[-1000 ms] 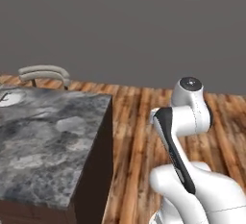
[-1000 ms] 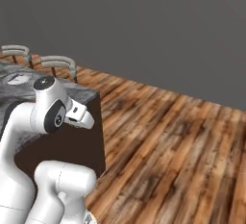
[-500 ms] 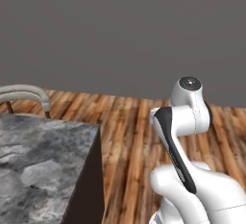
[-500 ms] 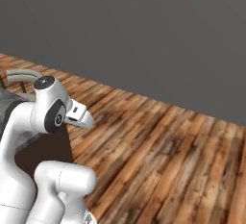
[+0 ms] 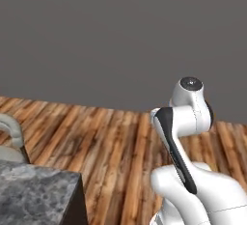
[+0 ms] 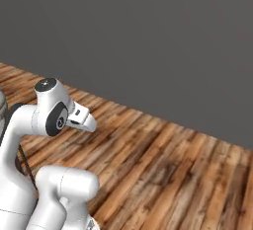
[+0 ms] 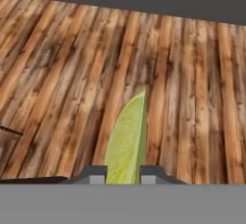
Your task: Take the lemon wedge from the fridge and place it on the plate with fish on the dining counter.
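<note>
- Far left in the left base view, the dining counter (image 5: pixel 34 195) now shows as just a marble corner at the lower left edge; a second ago it spread across the lower left of the picture, so the camera has moved forward.
- A curved grey chair back (image 5: pixel 12 130) sits at the left edge beside that corner.
- Wooden floor (image 6: pixel 173 170) runs across the middle of both base views, with a plain grey wall (image 6: pixel 148 36) behind it.
- In the hand view, the gripper (image 7: pixel 123 174) is clamped on the lemon wedge (image 7: pixel 127 143), which rises between the two fingertips (image 7: pixel 94 173) over the floor planks.
</note>
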Available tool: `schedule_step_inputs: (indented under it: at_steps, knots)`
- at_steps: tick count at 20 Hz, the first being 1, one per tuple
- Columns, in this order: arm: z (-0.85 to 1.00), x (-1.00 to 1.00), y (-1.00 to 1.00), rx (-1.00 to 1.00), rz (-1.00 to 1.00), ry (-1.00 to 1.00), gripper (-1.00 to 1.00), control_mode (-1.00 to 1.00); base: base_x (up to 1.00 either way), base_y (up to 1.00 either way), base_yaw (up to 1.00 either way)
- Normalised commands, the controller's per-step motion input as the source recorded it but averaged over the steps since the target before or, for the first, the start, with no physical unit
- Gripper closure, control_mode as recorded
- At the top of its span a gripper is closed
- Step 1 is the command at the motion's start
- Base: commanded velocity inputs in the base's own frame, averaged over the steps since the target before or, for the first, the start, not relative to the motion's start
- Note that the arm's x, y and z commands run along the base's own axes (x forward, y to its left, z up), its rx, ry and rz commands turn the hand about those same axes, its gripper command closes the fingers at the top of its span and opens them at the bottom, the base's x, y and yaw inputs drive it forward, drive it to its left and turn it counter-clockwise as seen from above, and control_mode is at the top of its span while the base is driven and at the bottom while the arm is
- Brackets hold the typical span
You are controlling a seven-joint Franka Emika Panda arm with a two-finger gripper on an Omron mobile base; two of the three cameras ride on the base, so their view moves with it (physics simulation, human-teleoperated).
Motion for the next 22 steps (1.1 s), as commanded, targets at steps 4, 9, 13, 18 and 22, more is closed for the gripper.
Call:
schedule_step_inputs:
  at_steps: [4,9,13,18,22]
  knots:
    - [0.0,0.0,0.0,0.0,0.0,0.0,1.0,1.0,1.0,-0.32,0.42]
    - [0.0,0.0,0.0,0.0,0.0,0.0,1.0,1.0,1.0,-0.2,0.57]
    - [0.0,0.0,0.0,0.0,0.0,0.0,1.0,1.0,0.83,-0.12,0.69]
    - [0.0,0.0,0.0,0.0,0.0,0.0,1.0,1.0,0.74,-0.11,0.71]
    - [0.0,0.0,0.0,0.0,0.0,0.0,1.0,1.0,0.7,-0.11,0.73]
